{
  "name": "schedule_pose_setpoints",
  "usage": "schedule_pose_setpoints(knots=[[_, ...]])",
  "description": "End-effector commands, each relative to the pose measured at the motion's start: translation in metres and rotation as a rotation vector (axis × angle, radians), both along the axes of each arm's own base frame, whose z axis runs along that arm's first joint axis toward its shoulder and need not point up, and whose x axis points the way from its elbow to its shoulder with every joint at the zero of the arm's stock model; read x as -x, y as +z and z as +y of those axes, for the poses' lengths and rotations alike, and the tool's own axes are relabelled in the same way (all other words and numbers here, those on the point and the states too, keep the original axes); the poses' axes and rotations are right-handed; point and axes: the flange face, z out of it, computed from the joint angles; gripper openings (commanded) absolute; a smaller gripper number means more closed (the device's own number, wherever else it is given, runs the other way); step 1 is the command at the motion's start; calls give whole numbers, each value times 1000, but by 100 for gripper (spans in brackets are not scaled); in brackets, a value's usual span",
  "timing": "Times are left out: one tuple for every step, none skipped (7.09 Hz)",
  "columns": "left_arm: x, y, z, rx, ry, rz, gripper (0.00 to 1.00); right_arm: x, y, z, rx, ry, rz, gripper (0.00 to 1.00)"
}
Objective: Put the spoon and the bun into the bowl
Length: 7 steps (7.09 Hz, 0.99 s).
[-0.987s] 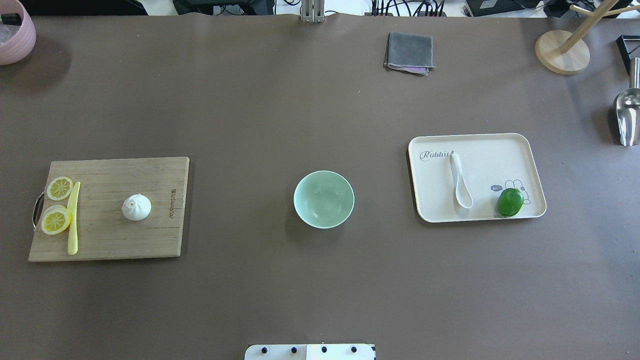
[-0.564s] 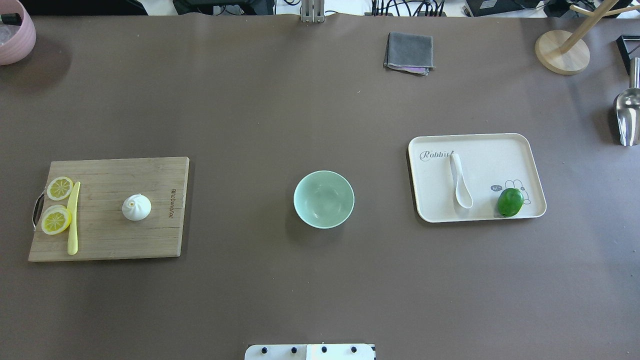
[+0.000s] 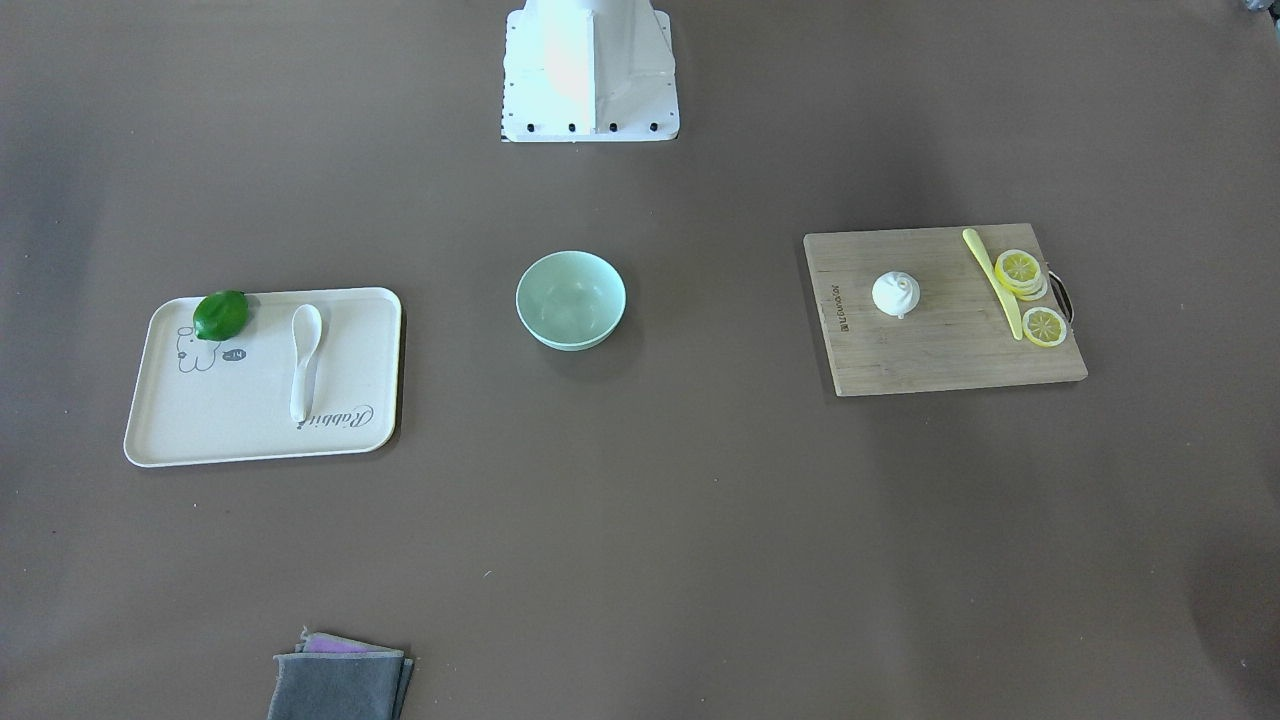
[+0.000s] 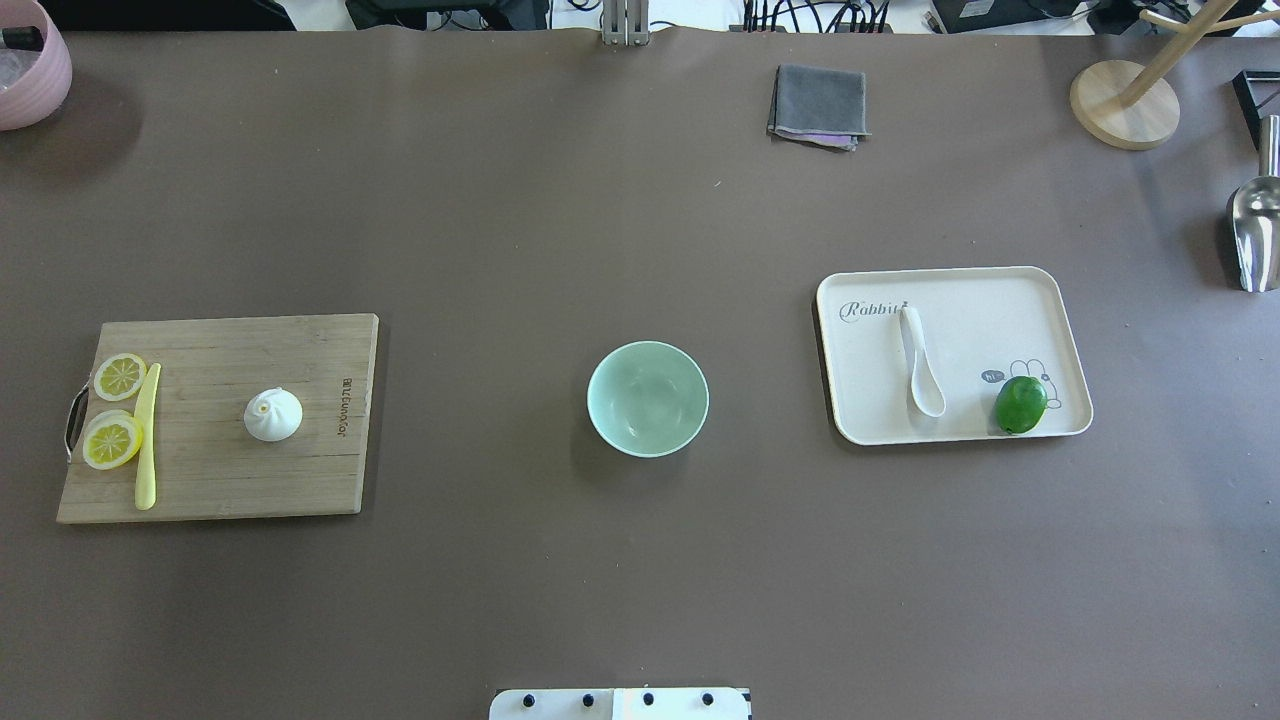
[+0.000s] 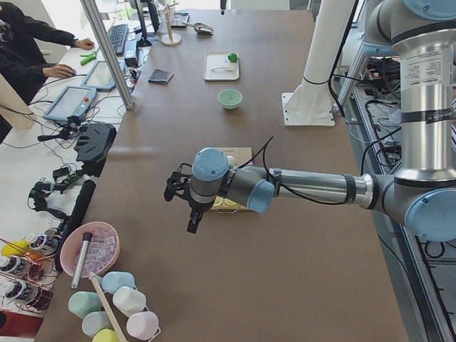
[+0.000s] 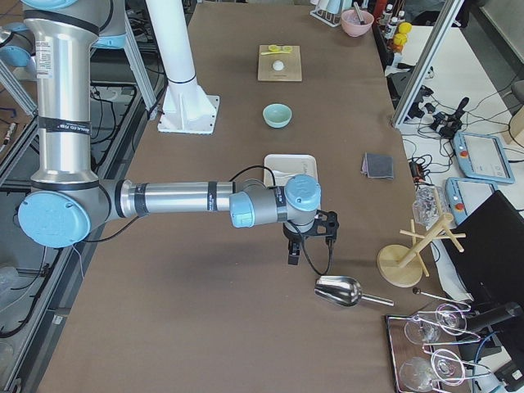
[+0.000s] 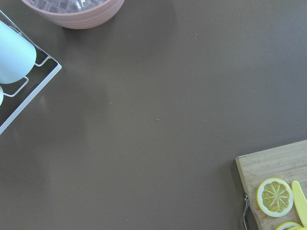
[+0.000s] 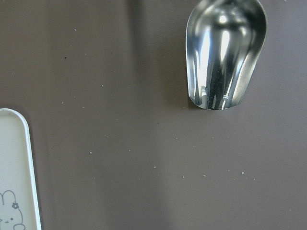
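The white spoon (image 4: 921,365) lies on a cream tray (image 4: 1000,320) at the right. The white pleated bun (image 4: 273,414) sits on a wooden cutting board (image 4: 220,470) at the left. The mint-green bowl (image 4: 648,398) stands empty between them. Neither gripper shows in the overhead or front views. The left gripper (image 5: 191,214) hangs over the table past the board's left end. The right gripper (image 6: 296,250) hangs past the tray, near a metal scoop (image 6: 337,291). Both are open.
A green lime (image 4: 1020,404) shares the tray. Lemon slices (image 4: 112,440) and a yellow knife (image 4: 147,440) lie on the board. A grey cloth (image 4: 818,105), a wooden stand base (image 4: 1124,104) and a pink bowl (image 4: 25,65) sit along the far edge.
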Motion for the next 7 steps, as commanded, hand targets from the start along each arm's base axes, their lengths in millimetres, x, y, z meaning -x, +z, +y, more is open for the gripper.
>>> schedule_pose_setpoints(knots=[[1, -1, -4, -2, -3, -1, 99, 0, -1, 0, -3, -2, -1, 100], [1, -1, -4, -3, -6, -12, 99, 0, -1, 0, -4, -2, -2, 100], [1, -2, -4, -6, -6, -12, 99, 0, -4, -2, -7, -2, -7, 100], [1, -1, -4, -6, -10, -22, 99, 1, -5, -3, -9, -2, -7, 100], [2, -1, -5, -7, -14, -30, 99, 1, -5, -2, -9, -2, -7, 100], [2, -1, -5, -7, -13, -31, 99, 0, -5, -2, -9, 0, -6, 100], [2, 0, -4, -5, -13, -32, 99, 0, -5, -3, -13, -2, -4, 100]])
